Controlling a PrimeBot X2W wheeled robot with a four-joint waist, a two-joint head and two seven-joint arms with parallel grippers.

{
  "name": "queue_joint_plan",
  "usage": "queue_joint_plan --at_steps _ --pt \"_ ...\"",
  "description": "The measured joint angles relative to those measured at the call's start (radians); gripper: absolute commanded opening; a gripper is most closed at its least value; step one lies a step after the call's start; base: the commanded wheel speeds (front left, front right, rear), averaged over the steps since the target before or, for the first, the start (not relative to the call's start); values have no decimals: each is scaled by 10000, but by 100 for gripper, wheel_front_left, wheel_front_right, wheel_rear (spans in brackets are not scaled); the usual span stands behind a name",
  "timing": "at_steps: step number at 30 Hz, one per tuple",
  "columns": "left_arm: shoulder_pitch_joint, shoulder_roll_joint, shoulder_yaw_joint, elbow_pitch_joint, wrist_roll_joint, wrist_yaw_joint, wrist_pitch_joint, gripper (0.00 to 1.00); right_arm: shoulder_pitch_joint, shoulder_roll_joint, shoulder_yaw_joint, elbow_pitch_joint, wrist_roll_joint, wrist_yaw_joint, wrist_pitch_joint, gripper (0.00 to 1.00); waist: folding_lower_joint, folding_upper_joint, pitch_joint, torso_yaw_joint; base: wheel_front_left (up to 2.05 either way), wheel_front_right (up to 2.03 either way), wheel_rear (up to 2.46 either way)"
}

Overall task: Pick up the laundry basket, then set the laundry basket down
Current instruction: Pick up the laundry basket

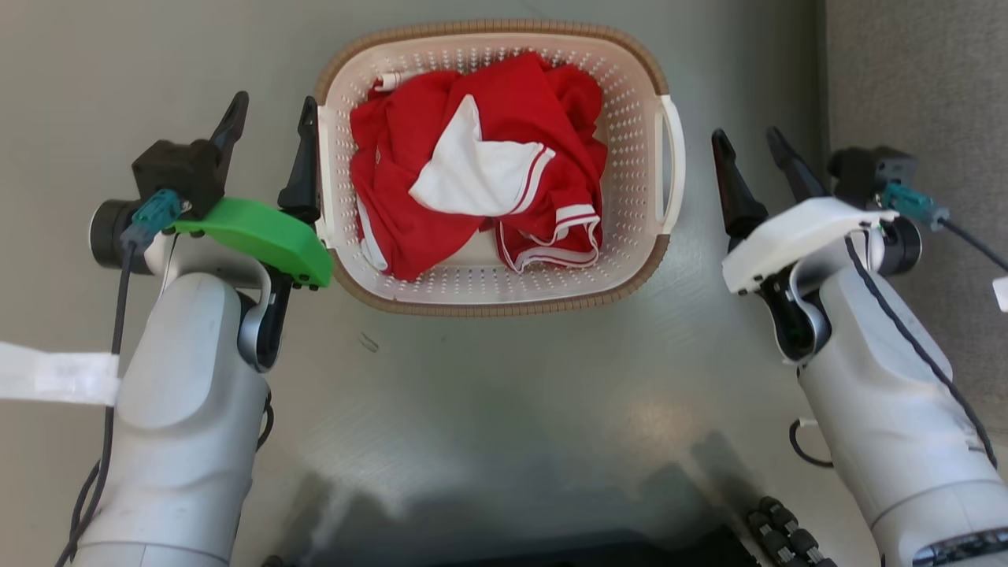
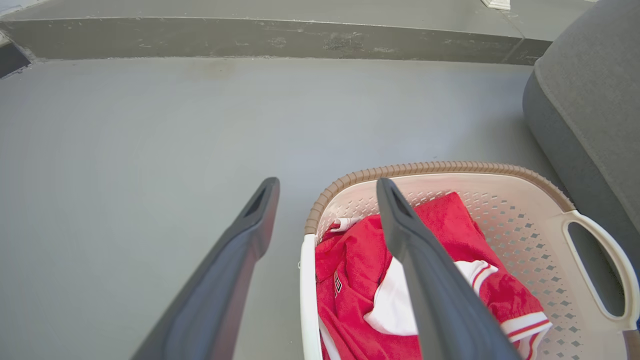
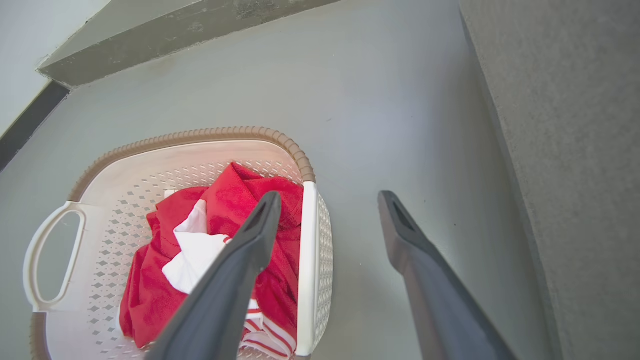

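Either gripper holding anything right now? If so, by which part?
Nothing is held. The left gripper and right gripper are both open, one on each side of the laundry basket, neither closed on a handle.

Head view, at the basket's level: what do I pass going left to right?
Left gripper, jaws open → laundry basket, with red and white clothes inside → right gripper, jaws open → grey upholstered furniture at the right edge.
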Motion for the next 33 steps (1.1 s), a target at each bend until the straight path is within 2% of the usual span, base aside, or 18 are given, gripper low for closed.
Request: queue_joint_plan --at_steps 9,23,33 --pt "-871 -2 -311 1174 -94 -10 140 100 -1048 0 403 679 290 0 0 100 0 0 735 -28 0 0 0" --pt "-1819 -23 -685 2717 -742 -10 627 100 -1891 -4 1856 1191 1394 2 0 100 -1 0 1676 34 0 0 0" --pt "-2373 -29 -1212 3317 -991 -10 853 100 -2410 -12 2454 1369 2027 2 -2 100 0 0 2167 124 0 0 0"
